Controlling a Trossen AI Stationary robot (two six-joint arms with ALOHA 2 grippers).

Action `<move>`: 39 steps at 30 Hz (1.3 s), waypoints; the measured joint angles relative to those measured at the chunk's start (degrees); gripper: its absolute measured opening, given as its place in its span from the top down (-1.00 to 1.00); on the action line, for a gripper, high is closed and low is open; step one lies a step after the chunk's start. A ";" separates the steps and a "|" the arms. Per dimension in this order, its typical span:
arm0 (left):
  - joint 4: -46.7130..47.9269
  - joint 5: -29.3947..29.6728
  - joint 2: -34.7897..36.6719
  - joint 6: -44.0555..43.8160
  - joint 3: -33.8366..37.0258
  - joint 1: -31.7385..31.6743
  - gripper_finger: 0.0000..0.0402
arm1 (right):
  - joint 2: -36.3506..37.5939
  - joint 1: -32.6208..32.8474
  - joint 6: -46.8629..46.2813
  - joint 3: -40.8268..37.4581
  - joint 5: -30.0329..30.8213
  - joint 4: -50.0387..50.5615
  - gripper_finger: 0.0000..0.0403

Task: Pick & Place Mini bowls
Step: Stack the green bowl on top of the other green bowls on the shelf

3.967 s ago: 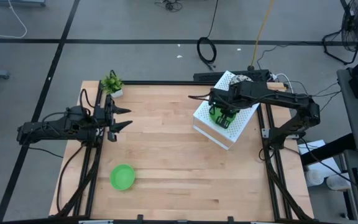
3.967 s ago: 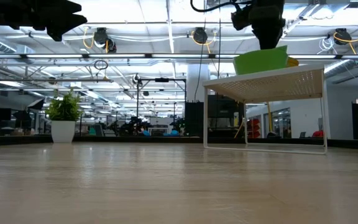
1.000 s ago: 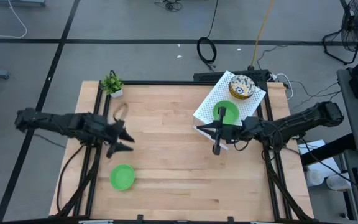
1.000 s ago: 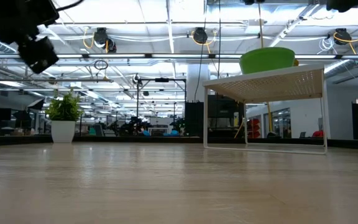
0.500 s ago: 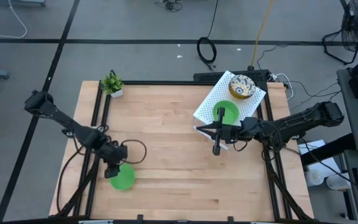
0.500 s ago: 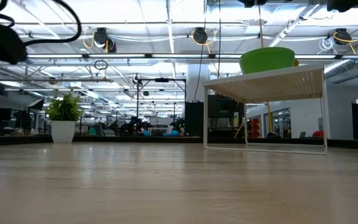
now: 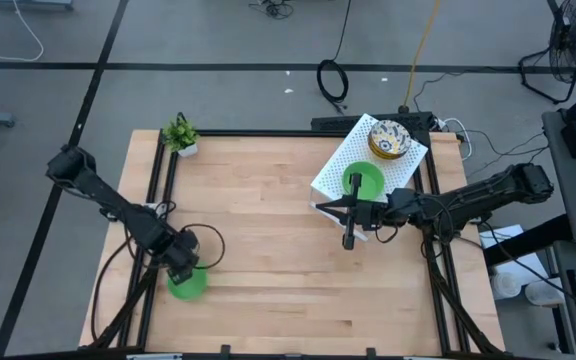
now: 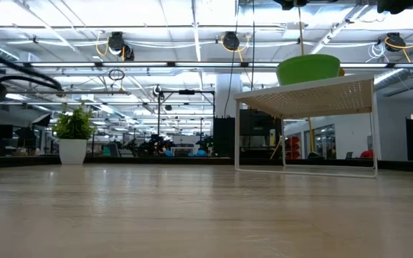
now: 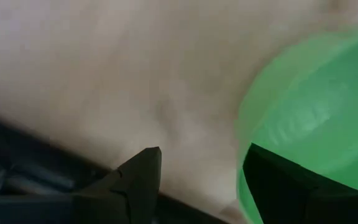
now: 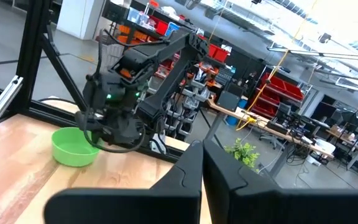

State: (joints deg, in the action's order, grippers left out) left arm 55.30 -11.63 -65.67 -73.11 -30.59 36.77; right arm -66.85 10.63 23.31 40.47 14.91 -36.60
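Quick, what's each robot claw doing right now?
Left gripper: open, straddling the green bowl's rim.
Right gripper: shut, empty, beside the white rack.

From overhead, my left gripper [image 7: 181, 262] is covering part of the green bowl [image 7: 187, 283]. Its wrist picture is blurring and cropping that bowl.

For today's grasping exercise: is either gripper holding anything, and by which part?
Nothing is held. The left gripper is open, straddling the plain green bowl's rim; the right gripper is shut, empty.
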 joint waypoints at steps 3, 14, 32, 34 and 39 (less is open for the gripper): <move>0.04 1.19 -0.33 -2.70 0.04 -0.37 -0.11 | 0.00 -0.02 -0.10 0.00 0.00 0.02 1.00; -1.85 -0.05 -0.35 -2.98 0.04 -2.69 0.18 | 0.00 -0.02 -0.11 0.00 0.00 0.02 1.00; -28.35 18.14 -0.17 33.83 0.08 -9.21 0.97 | 0.00 -0.02 -0.11 0.00 0.00 0.00 1.00; -34.08 19.70 -0.20 41.70 -0.57 -10.93 0.94 | 0.00 -0.03 -0.11 0.00 0.00 0.01 1.00; -44.32 29.82 -0.17 63.13 -5.68 -14.54 0.95 | 0.00 -0.02 -0.13 0.00 0.00 0.00 1.00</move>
State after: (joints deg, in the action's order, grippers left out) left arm 10.97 18.20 -65.84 -9.98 -36.26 22.23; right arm -66.85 10.61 23.18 40.47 14.92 -36.60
